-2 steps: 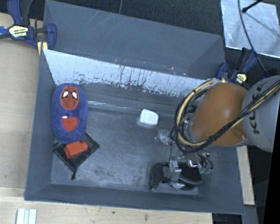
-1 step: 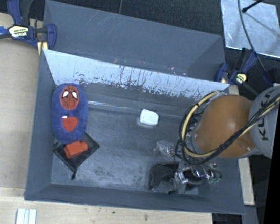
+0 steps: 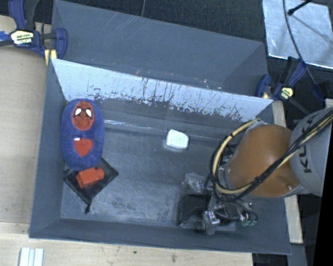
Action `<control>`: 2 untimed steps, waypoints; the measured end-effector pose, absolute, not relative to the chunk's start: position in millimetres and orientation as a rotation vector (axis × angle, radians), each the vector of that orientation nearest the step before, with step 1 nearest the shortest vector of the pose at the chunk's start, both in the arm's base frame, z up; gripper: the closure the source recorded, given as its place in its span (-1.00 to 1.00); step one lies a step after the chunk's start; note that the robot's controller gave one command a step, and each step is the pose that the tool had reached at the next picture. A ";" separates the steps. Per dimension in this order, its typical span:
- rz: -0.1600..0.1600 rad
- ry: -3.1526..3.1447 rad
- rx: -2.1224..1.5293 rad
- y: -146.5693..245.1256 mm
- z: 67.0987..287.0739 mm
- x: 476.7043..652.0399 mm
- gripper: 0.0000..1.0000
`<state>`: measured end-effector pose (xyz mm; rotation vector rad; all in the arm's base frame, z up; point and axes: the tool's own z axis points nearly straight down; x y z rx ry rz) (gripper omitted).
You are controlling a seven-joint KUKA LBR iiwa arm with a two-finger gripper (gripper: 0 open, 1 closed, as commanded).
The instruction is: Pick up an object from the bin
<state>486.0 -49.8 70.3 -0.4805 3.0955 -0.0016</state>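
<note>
Hanging my gripper [image 3: 210, 218] right over a black blocky obj [image 3: 190, 207], well down-right of the white lump [image 3: 177, 140]. Obj looks dark, matte, squarish. It's partly hidden under me, so long axis & heading unclear. Can't tell if gripper's spread or pressed together.

You see a black, flat, roughly rectangular object [image 3: 188, 208] lying on the bin [image 3: 134, 232] floor near its lower-right corner, partly hidden; kind unclear.
</note>
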 end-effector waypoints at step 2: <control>0.000 3.094 -0.482 -49.1 70.6 486.5 1.00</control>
